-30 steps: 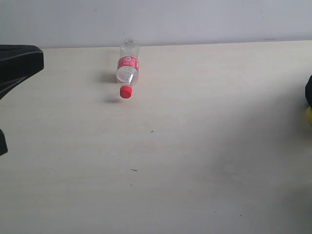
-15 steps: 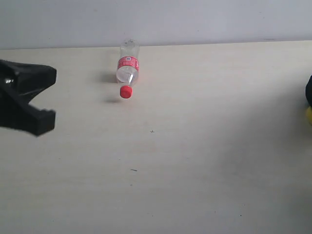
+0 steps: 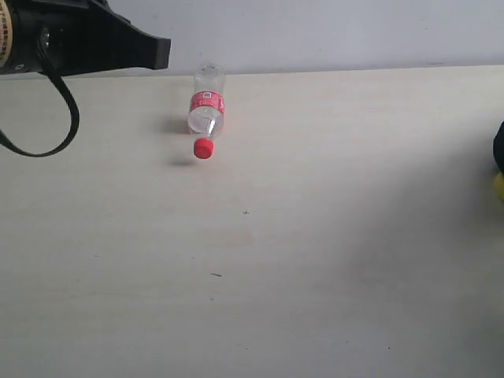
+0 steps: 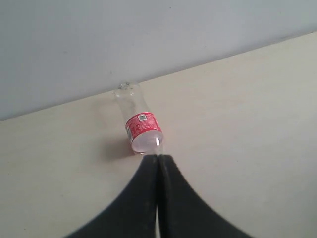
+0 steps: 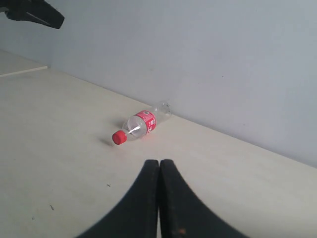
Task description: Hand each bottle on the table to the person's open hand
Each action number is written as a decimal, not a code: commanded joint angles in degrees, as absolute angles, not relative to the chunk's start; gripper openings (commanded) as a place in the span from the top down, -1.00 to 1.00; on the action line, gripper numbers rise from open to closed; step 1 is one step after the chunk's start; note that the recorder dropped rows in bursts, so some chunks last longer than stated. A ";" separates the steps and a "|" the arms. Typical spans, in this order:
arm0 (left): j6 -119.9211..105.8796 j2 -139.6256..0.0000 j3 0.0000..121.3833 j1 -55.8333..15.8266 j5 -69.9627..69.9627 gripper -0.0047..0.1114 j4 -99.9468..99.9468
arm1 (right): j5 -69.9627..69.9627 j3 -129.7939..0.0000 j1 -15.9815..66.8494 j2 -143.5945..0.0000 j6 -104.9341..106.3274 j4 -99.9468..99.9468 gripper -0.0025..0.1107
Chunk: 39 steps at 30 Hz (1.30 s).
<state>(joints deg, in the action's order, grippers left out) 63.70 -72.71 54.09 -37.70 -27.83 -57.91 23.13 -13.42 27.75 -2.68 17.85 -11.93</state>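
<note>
One small clear bottle [image 3: 206,110] with a red label and red cap [image 3: 203,148] lies on its side near the far edge of the beige table [image 3: 315,236]. It also shows in the left wrist view as the bottle [image 4: 138,121], and in the right wrist view as the bottle [image 5: 142,124]. My left gripper [image 3: 160,52] hovers high at the back left, left of the bottle; its fingers [image 4: 158,157] are shut and empty and hide the cap in the left wrist view. My right gripper [image 5: 159,162] is shut, empty and well short of the bottle. The other bottles and the person's hand are out of view.
A black shape with a yellow sliver [image 3: 498,165] sits at the table's right edge; I cannot tell what it is. A grey wall [image 3: 331,31] runs behind the table. The left arm's cable [image 3: 59,118] loops down at the back left.
The left arm has swung from low at the left edge up to the back left, toward the bottle, and its jaws are still shut. The bottle has not moved.
</note>
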 commanded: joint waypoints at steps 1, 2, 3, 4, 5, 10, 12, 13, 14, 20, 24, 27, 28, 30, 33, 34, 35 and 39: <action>62.16 -75.01 58.07 -34.40 -28.31 0.92 -56.05 | 22.97 -13.23 27.64 -2.49 17.74 -11.87 0.96; 60.50 -75.88 59.04 -33.71 -28.55 0.92 -54.35 | 22.97 -13.23 27.64 -2.49 17.74 -11.87 0.96; 57.70 -77.12 60.41 -32.97 -29.01 0.92 -52.18 | 22.97 -13.23 27.64 -2.49 17.74 -11.87 0.96; 54.44 -78.55 61.85 -32.50 -29.66 0.92 -49.55 | 22.97 -13.23 27.64 -2.49 17.74 -11.87 0.96; 51.86 -79.69 63.37 -32.48 -30.52 0.92 -47.43 | 22.97 -13.23 27.64 -2.49 17.74 -11.87 0.96; 46.82 -82.76 67.21 -32.59 -32.02 0.92 -43.35 | 22.97 -13.23 27.64 -2.49 17.74 -11.98 0.96; 47.40 -81.11 66.54 -32.69 -29.81 0.92 -42.70 | 22.97 -13.23 27.64 -2.49 17.74 -11.98 0.96; 47.88 -79.67 65.78 -32.69 -29.25 0.92 -42.61 | 22.97 -13.23 27.64 -2.49 17.74 -11.98 0.96; 48.13 -78.18 65.04 -32.69 -29.10 0.92 -42.61 | 22.97 -13.23 27.64 -2.49 17.74 -11.98 0.96; 48.13 -66.63 56.95 -32.58 -25.91 0.92 -43.42 | 22.97 -13.23 27.64 -2.49 17.74 -11.98 0.96; 48.53 -58.94 50.08 -32.58 -20.40 0.92 -44.30 | 22.97 -13.23 27.64 -2.49 17.74 -11.98 0.96; 48.53 -56.57 46.49 -32.58 -18.76 0.92 -44.65 | 22.97 -13.23 27.64 -2.49 17.74 -11.98 0.96; 48.53 -56.68 46.51 -32.58 -18.76 0.92 -45.06 | 22.97 -13.23 27.64 -2.49 17.74 -11.98 0.96; 48.53 -57.18 46.51 -32.58 -17.37 0.92 -45.56 | 23.09 -13.23 27.64 -2.49 17.74 -11.98 0.96; 47.13 -60.06 46.16 -32.43 -17.50 0.92 -45.79 | 23.71 -13.23 27.64 -2.49 17.74 -12.13 0.96; 49.58 -63.08 47.95 -31.08 -18.49 0.92 -46.05 | 23.71 -13.23 27.64 -2.49 17.74 -13.19 0.96; 50.73 -65.96 49.96 -30.35 -19.49 0.92 -46.05 | 23.83 -13.23 27.64 -2.49 17.74 -13.52 0.96; 51.20 -82.49 64.46 -29.10 -26.83 0.92 -44.95 | 23.83 -13.23 27.64 -2.49 17.74 -13.52 0.96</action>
<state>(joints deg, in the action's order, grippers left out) 50.54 -76.06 58.48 -29.36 -23.56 -45.40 23.77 -13.42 27.75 -2.68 17.85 -13.37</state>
